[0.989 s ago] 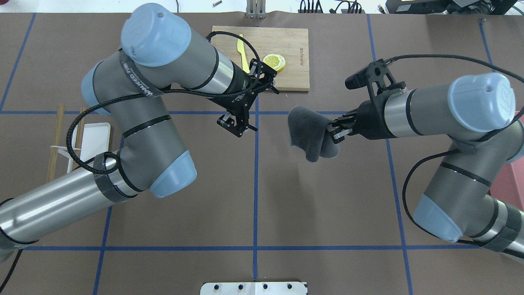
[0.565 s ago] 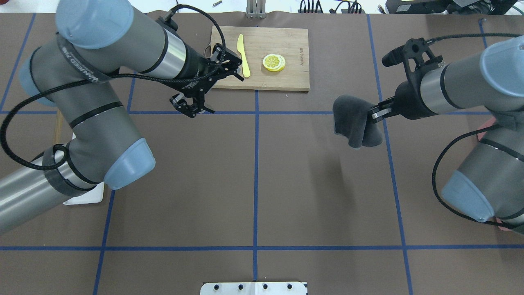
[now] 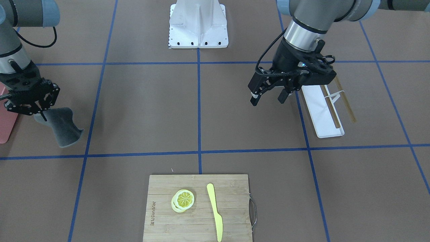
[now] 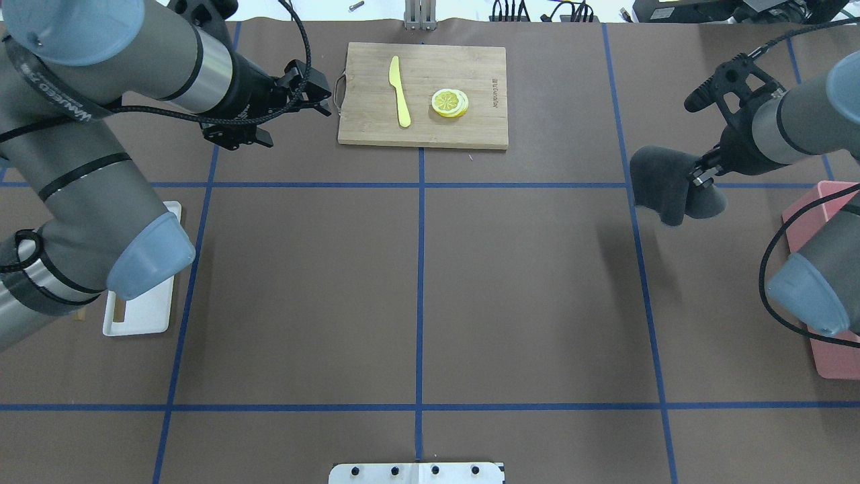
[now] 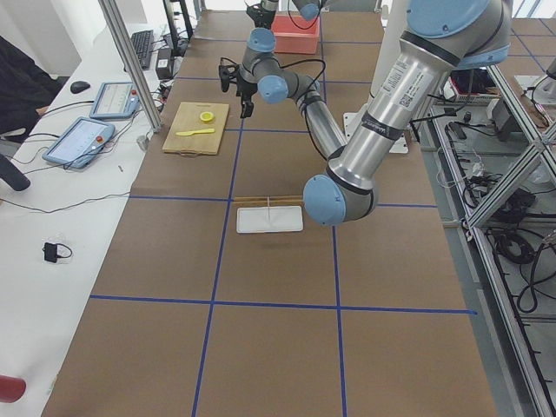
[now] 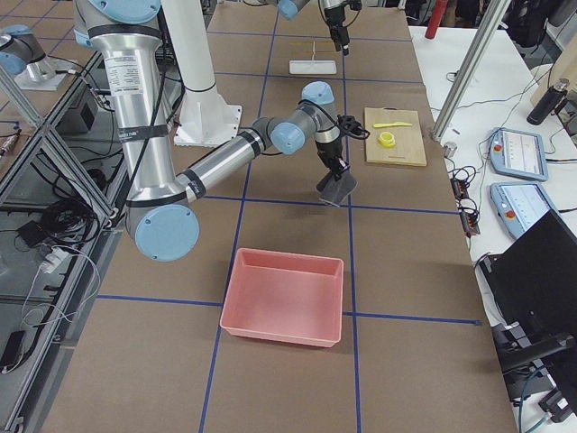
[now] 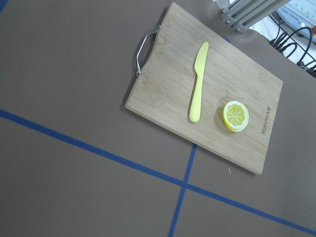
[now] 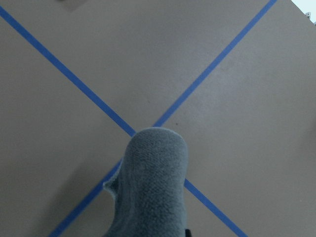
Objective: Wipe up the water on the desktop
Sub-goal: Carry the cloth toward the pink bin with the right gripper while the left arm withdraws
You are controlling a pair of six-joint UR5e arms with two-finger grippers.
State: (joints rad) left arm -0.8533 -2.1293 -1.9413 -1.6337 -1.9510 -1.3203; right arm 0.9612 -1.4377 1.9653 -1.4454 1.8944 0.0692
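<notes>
Brown desktop (image 4: 524,282), no water we can spot.
Right gripper (image 4: 699,178) clamps grey cloth (image 4: 662,188), hanging over the desktop right of bamboo cutting board (image 4: 423,94); left gripper (image 3: 267,97) gapes empty on board's other side.

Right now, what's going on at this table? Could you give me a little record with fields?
Surface: matte brown desktop with blue tape lines; no water that I can make out
Right fingers: shut on a dark grey cloth that hangs above the desktop
Light bamboo cutting board: holds a yellow plastic knife and a sliced lemon
Left fingers: open, empty, raised near that board's handle end
White rectangular tray: on the left arm's side
Pink plastic bin: empty, on the right arm's side
</notes>
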